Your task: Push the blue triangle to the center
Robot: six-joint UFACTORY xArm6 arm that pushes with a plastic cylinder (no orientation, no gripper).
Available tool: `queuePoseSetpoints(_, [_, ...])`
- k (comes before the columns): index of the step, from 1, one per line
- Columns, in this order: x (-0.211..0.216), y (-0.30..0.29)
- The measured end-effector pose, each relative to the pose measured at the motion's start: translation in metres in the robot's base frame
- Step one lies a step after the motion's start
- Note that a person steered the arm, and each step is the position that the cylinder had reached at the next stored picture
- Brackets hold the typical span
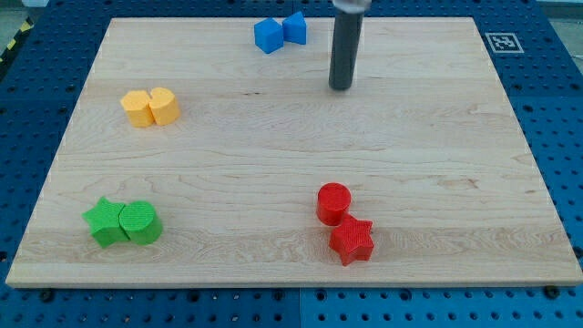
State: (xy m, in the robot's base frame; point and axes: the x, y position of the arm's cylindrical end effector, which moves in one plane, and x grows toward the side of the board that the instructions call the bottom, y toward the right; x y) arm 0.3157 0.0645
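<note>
My tip point(341, 87) sits on the board point(291, 164) at upper centre, bare, touching nothing, just right of the blue triangle point(294, 27), which abuts a blue cube point(268, 35) near the top edge.

One camera looks down at a slant from the near edge of my wooden board point(291, 155), close enough that the board fills nearly the whole view.

Bright, even overhead light falls on the tabletop point(273, 164); the blocks cast only short, soft shadows. There is no strong glare, and focus is sharp with slight perspective narrowing towards the view's top.
</note>
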Motion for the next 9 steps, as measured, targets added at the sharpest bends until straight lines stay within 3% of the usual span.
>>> queuePoseSetpoints(2, [-0.102,0.002])
queuePoseSetpoints(3, [-0.123,-0.002])
queuePoseSetpoints(5, [-0.122,-0.055])
queuePoseSetpoints(7, [-0.114,-0.062])
queuePoseSetpoints(9, [-0.063,-0.067])
